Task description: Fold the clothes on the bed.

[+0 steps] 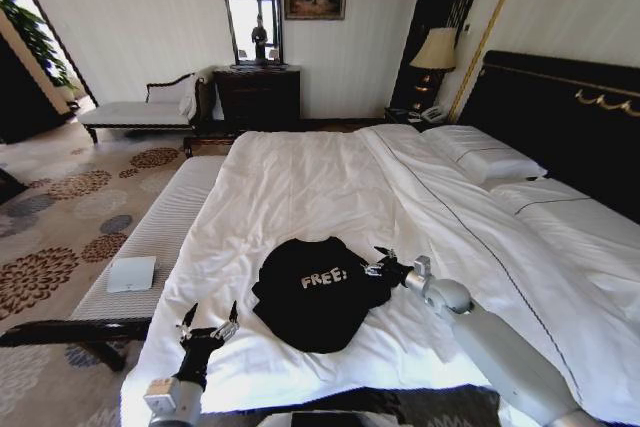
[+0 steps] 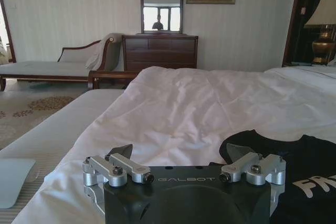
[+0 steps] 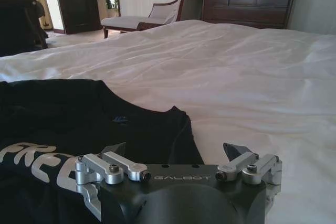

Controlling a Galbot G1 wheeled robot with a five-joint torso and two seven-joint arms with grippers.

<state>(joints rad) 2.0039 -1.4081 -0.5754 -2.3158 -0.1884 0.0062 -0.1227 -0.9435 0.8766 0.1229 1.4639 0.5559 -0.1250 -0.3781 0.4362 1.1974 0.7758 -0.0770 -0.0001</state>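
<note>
1. T-shirt (image 1: 315, 292), black with white "FREE!" lettering, lies flat on the bed (image 1: 330, 187) near its foot edge.
2. Right tool (image 1: 378, 265) sits at the shirt's right edge, fingers spread wide, low over the duvet.
3. Left tool (image 1: 208, 327) hovers near the bed's left foot corner, fingers wide, just beside the shirt's left edge and apart from it.
4. White duvet stretches bare and rumpled beyond the shirt toward the pillows (image 1: 482, 157).
5. Small white object (image 1: 131, 274) lies on the bench (image 1: 160, 232) along the bed's left side.
</note>
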